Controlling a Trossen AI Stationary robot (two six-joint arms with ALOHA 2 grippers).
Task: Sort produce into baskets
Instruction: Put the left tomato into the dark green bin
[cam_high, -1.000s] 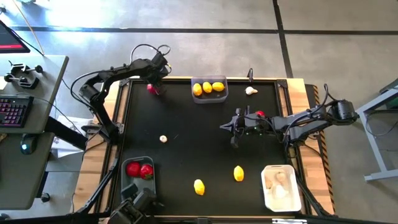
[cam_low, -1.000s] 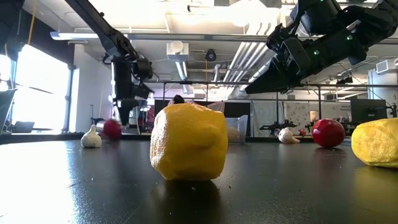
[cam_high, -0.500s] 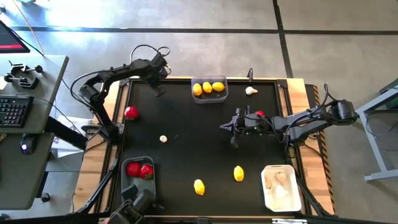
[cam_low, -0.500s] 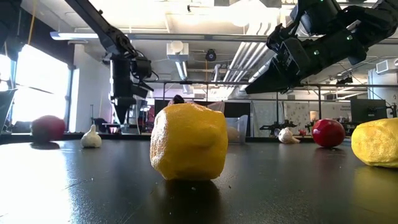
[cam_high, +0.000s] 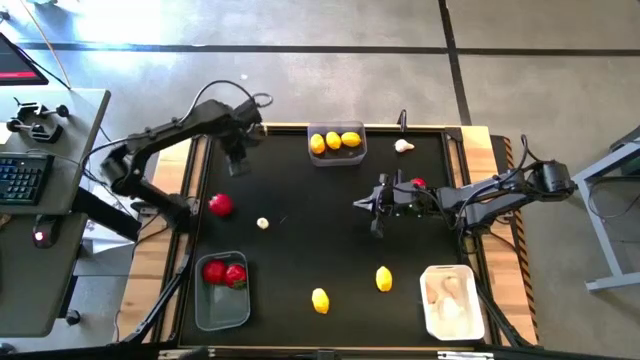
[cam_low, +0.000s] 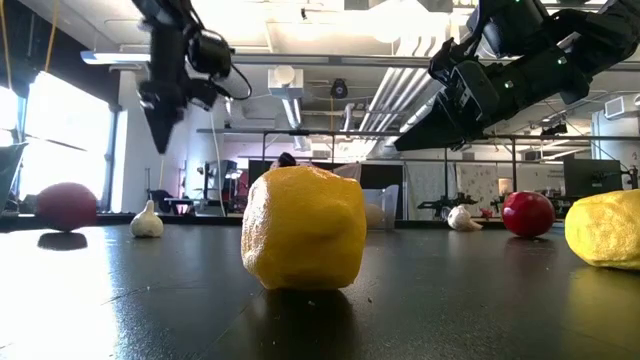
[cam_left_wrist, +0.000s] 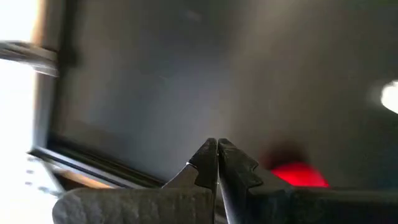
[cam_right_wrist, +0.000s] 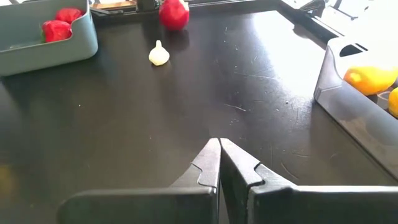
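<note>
L gripper (cam_high: 236, 165) hangs above the table's far-left part, fingers pressed together, nothing in them. R gripper (cam_high: 372, 206) hovers mid-table, also pinched closed & empty. Red fruit (cam_high: 220, 205) lies loose by the left edge, garlic bulb (cam_high: 262, 223) just beside it. Grey basket (cam_high: 336, 154) at far edge: 3 lemons. Grey basket (cam_high: 222, 306) near-left: 2 red fruits. White basket (cam_high: 452, 320) near-right: pale bulbs, count hard to make out. 2 lemons (cam_high: 383, 278) loose near the front; another red fruit (cam_high: 417, 183) partly hidden behind R arm.
</note>
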